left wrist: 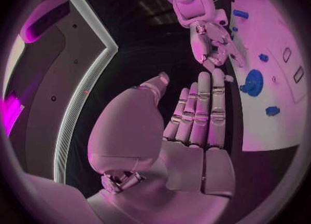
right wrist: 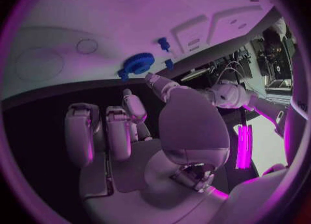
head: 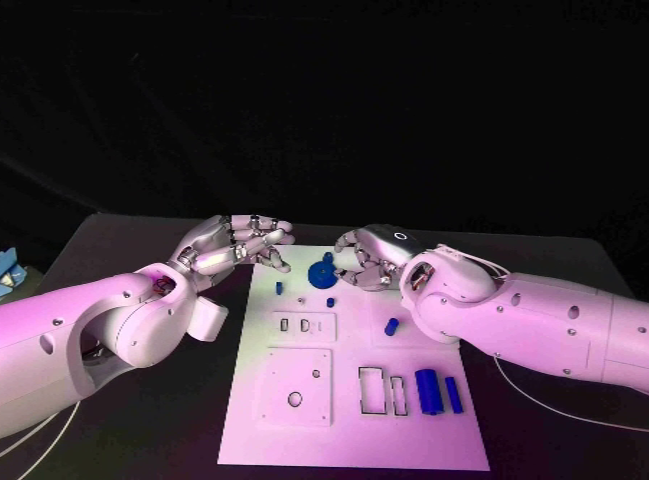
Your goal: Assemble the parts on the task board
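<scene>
Up at the far end of the white board point(head: 356, 420), both hands hover close together above the dark worktop point(head: 122, 250). The left hand point(head: 238, 245) sits just off the board's far left corner with its fingers point(left wrist: 201, 110) stretched out nearly straight and side by side, holding nothing. The right hand point(head: 370, 258) is over the far edge of the board, its fingers point(right wrist: 119, 130) loosely bent and apart, also holding nothing.

Between the two hands, a round blue gear point(head: 323, 275) stands on the board near its far edge; the right hand is just beside it, and I cannot tell whether a fingertip touches it. Two small blue pegs point(head: 280, 288) stand close to the gear on the side nearer the robot. A short blue cylinder point(head: 392, 326) lies toward the board's right side, near the right arm. Nearer the robot, two longer blue bars point(head: 428, 391) lie side by side at the right edge, just beside a pair of rectangular slots point(head: 372, 390). A raised square plate with a round hole point(head: 295, 388) sits on the board's left half.
</scene>
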You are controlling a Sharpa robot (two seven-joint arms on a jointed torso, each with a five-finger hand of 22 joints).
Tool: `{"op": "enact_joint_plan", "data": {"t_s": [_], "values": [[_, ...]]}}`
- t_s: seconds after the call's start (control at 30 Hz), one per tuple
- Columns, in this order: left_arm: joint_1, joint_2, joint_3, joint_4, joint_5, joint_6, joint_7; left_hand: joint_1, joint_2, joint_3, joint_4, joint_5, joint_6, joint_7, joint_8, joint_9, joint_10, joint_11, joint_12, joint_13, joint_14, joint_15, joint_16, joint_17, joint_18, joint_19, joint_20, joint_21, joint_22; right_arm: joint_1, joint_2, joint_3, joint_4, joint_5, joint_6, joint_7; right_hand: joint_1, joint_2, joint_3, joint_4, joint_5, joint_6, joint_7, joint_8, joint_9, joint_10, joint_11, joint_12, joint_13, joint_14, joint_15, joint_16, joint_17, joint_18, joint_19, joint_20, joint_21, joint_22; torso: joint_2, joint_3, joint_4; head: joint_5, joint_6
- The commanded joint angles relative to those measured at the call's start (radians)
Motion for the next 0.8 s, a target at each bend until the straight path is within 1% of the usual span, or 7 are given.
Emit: {"op": "enact_joint_plan", "data": {"t_s": [0.03, 0.1, 0.2, 0.43, 0.53, 0.63, 0.8], "values": [[0.001, 0.002, 0.001, -0.006, 0.003, 0.004, 0.010, 0.000, 0.004, 0.005, 0.000, 0.004, -0.008, 0.043, -0.004, 0.001, -0.008, 0.000, -0.004, 0.001, -0.004, 0.000, -0.002, -0.001, 0.009, -0.006, 0.001, 0.000, -0.002, 0.009, -0.035, 0.002, 0.014, 0.250, -0.061, 0.183, 0.028, 0.006, 0.013, -0.014, 0.005, -0.009, -0.003, -0.008, -0.002, -0.006, -0.007, -0.006, -0.005, 0.101, -0.003, -0.002, 0.250, -0.002, 0.047, 0.000, -0.007, 0.105, -0.008, 0.0036, -0.0083, 0.000, 0.003], [0.001, 0.004, 0.001, -0.015, 0.003, 0.005, 0.010, 0.000, 0.004, 0.005, 0.000, 0.004, -0.008, 0.043, -0.004, 0.001, -0.008, 0.000, -0.004, 0.001, -0.004, 0.000, -0.002, -0.001, 0.009, -0.006, 0.001, 0.000, -0.002, 0.015, -0.076, 0.002, 0.027, 0.339, -0.035, 0.241, 0.047, 0.008, 0.021, -0.028, 0.007, -0.006, -0.003, -0.009, 0.000, -0.010, -0.008, -0.008, -0.007, 0.100, -0.004, -0.003, 0.249, -0.001, 0.045, -0.002, -0.011, 0.101, -0.014, 0.0060, -0.0133, 0.000, 0.005], [0.001, 0.010, 0.000, -0.030, 0.003, 0.007, 0.009, 0.001, 0.004, 0.005, -0.001, 0.004, -0.008, 0.044, -0.004, 0.001, -0.008, 0.000, -0.005, 0.001, -0.005, 0.000, -0.003, -0.001, 0.010, -0.007, 0.001, 0.000, -0.002, 0.019, -0.127, 0.002, 0.031, 0.427, 0.026, 0.307, 0.123, 0.010, 0.053, -0.089, -0.007, 0.014, -0.004, -0.004, 0.006, -0.036, -0.011, -0.026, -0.026, 0.094, -0.007, -0.015, 0.229, 0.014, 0.015, -0.004, -0.064, 0.032, -0.023, 0.0103, -0.0209, -0.003, 0.005], [0.000, 0.020, 0.000, -0.064, 0.003, 0.016, 0.007, 0.003, 0.004, 0.007, -0.002, 0.004, -0.008, 0.044, -0.004, 0.002, -0.008, 0.000, -0.005, 0.001, -0.009, 0.001, -0.007, -0.003, 0.009, -0.011, 0.002, -0.001, -0.003, 0.018, -0.242, 0.001, 0.009, 0.567, 0.183, 0.426, 0.139, -0.014, 0.050, -0.118, -0.003, 0.006, -0.013, -0.012, 0.007, -0.057, -0.030, -0.042, -0.044, 0.089, -0.020, -0.025, 0.213, 0.022, -0.001, -0.014, -0.093, -0.001, -0.041, 0.0231, -0.0401, -0.013, 0.002], [0.000, 0.027, 0.000, -0.075, 0.003, 0.019, 0.007, 0.005, 0.004, 0.008, -0.004, 0.004, -0.009, 0.044, -0.005, 0.002, -0.009, 0.001, -0.006, 0.001, -0.013, 0.002, -0.011, -0.005, 0.009, -0.014, 0.003, -0.003, -0.004, 0.016, -0.279, 0.001, -0.013, 0.595, 0.231, 0.445, 0.144, -0.022, 0.048, -0.129, -0.003, -0.008, -0.026, -0.020, 0.007, -0.096, -0.041, -0.072, -0.078, 0.075, -0.030, -0.049, 0.175, 0.033, -0.026, -0.023, -0.137, -0.053, -0.046, 0.0262, -0.0440, -0.013, 0.003], [0.000, 0.034, 0.000, -0.084, 0.003, 0.023, 0.008, 0.006, 0.004, 0.009, -0.004, 0.004, -0.010, 0.045, -0.006, 0.003, -0.011, 0.002, -0.007, 0.001, -0.015, 0.002, -0.013, -0.006, 0.009, -0.016, 0.004, -0.004, -0.004, 0.015, -0.302, 0.001, -0.033, 0.596, 0.261, 0.458, 0.162, -0.023, 0.060, -0.149, -0.009, -0.033, -0.037, -0.030, 0.010, -0.260, -0.045, -0.197, -0.222, 0.015, -0.034, -0.141, 0.045, 0.072, -0.122, -0.027, -0.304, -0.241, -0.050, 0.0289, -0.0458, -0.018, 0.001], [-0.001, 0.042, 0.000, -0.092, 0.003, 0.027, 0.012, 0.006, 0.004, 0.009, -0.005, 0.004, -0.010, 0.045, -0.006, 0.003, -0.011, 0.002, -0.007, 0.001, -0.016, 0.002, -0.014, -0.007, 0.009, -0.017, 0.004, -0.004, -0.005, 0.012, -0.321, 0.000, -0.053, 0.518, 0.270, 0.472, 0.186, -0.024, 0.070, -0.170, -0.020, -0.036, -0.036, -0.028, 0.017, -0.307, -0.044, -0.229, -0.261, -0.007, -0.033, -0.172, 0.009, 0.080, -0.146, -0.027, -0.356, -0.290, -0.054, 0.0335, -0.0479, -0.025, 0.001]]}}
